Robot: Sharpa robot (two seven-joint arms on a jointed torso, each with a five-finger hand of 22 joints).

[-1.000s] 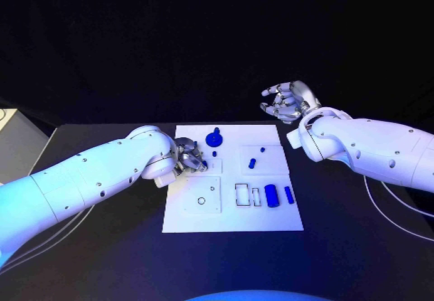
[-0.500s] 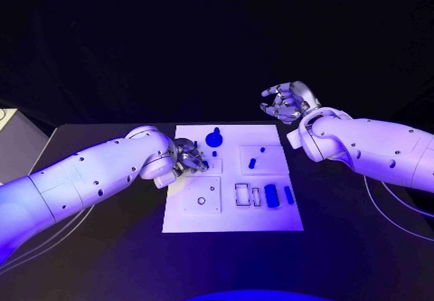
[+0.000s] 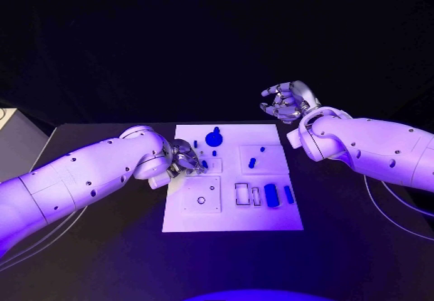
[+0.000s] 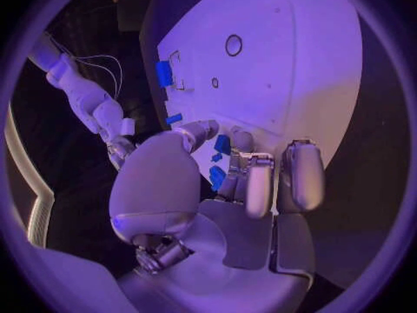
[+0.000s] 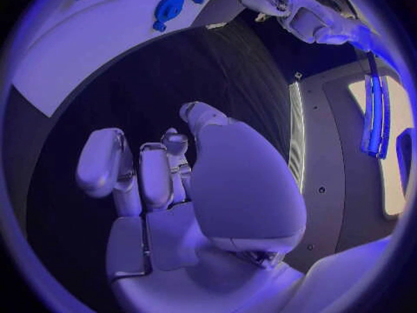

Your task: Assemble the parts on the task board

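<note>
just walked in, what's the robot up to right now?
It's assembling small blue parts on the white task board. The left hand is down at the board's left edge, fingers around a small blue part. The right hand hangs raised beyond the board's far right corner, fingers curled, holding nothing. More blue parts lie across the board.

The left arm [image 3: 90, 172] reaches in low, its forearm angled toward the middle. The left hand [image 3: 185, 155] hangs with its fingers [image 4: 295, 174] curled downward and close together. The right arm [image 3: 370, 150] bends at the wrist, and the right hand [image 3: 288, 101] is raised, palm facing inward, its fingers [image 5: 108, 160] curled in loosely and holding nothing.
</note>
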